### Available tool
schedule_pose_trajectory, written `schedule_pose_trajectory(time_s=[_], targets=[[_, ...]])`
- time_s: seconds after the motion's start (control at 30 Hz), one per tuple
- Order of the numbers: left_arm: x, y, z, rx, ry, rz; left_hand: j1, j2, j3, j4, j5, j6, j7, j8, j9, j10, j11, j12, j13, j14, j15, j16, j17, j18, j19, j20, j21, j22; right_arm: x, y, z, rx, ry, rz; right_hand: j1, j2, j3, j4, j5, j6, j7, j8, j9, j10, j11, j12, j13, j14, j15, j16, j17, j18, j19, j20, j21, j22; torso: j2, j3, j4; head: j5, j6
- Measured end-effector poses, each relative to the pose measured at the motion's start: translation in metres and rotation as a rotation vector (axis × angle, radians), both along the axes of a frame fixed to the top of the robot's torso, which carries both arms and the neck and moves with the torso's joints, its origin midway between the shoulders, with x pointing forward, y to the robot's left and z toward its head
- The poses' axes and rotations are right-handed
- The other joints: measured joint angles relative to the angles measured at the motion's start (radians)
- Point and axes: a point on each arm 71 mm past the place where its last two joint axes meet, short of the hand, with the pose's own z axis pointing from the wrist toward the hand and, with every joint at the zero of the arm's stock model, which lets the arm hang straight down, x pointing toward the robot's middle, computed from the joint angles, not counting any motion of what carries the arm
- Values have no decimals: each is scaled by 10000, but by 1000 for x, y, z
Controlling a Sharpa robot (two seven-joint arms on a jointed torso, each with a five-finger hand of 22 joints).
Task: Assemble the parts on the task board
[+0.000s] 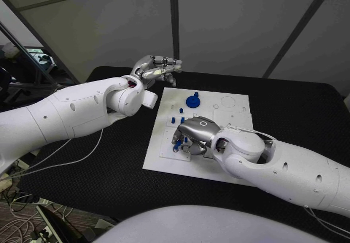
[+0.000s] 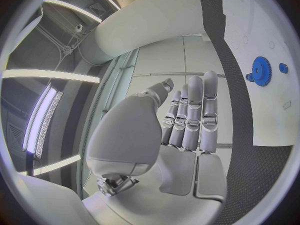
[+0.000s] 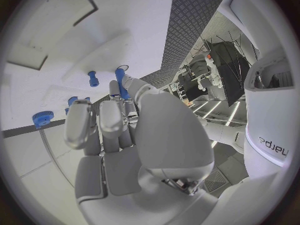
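Observation:
The white task board lies in the middle of the black table. A blue gear stands in its far part, with small blue pegs just nearer. My right hand hovers low over the board's near left part and pinches a blue peg between thumb and a finger; the peg's tip shows under the hand. My left hand is raised beyond the board's far left corner, fingers stretched out, holding nothing. The left wrist view shows the gear and a small blue part beside it.
In the right wrist view another peg and the gear stand on the board beyond my fingers. Round holes and slots mark the board's far right. Black table surrounds the board.

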Motion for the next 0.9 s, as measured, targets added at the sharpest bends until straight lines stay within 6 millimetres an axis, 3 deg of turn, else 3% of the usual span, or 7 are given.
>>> schedule_pose_trajectory(time_s=[0.9], targets=[[0,1,0,9,38,-22,0,0,0,0,0,1,-1,0,0,1,-1,0,0,0,1,0,2,0,0,0,0,2,-4,-1,-2,-95,-54,75,-20,-20,84,-27,30,-2,28,27,2,1,-1,-18,16,0,0,0,8,0,-37,36,0,-34,6,2,4,35,7]])
